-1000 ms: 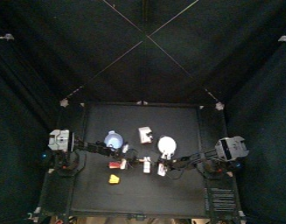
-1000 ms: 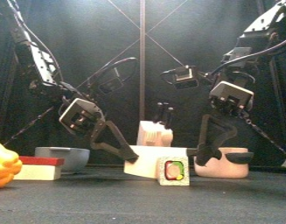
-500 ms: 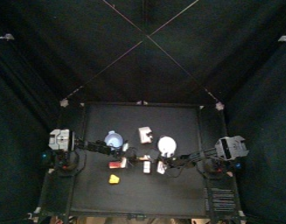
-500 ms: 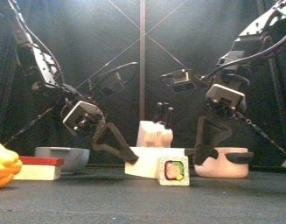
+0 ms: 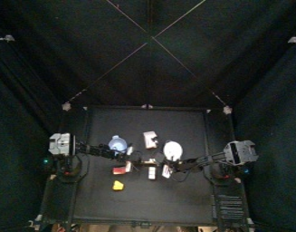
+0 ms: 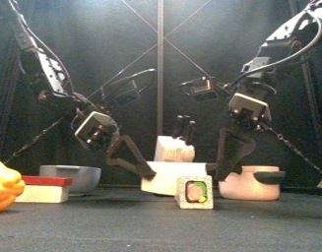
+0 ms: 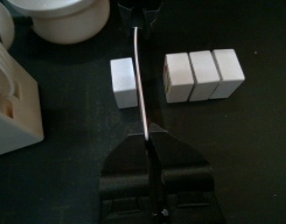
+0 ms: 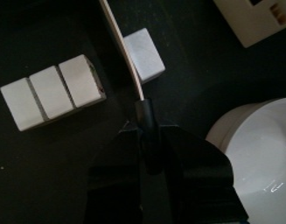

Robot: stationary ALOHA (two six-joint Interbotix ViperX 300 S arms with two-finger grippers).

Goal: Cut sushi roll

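Observation:
The sushi roll is a white block, with three joined pieces (image 7: 204,74) and one cut-off slice (image 7: 125,83) a small gap away. A thin knife (image 7: 142,87) runs along that gap, seen edge-on. My left gripper (image 7: 151,140) is shut on one end of the knife. My right gripper (image 8: 142,122) is shut on its black handle, the blade (image 8: 122,44) passing between the slice (image 8: 143,52) and the joined pieces (image 8: 52,92). In the front view the roll (image 6: 161,185) lies low between both grippers, with a picture on its end face.
A white bowl (image 6: 253,184) stands right of the roll and a grey-blue bowl (image 6: 69,177) left. A white box (image 6: 174,150) sits behind the roll. A yellow pepper (image 6: 3,185) and a red-and-white block (image 6: 42,187) lie at the front left.
Both arms have shifted slightly up and toward the middle, the right one more. The roll pieces have not moved.

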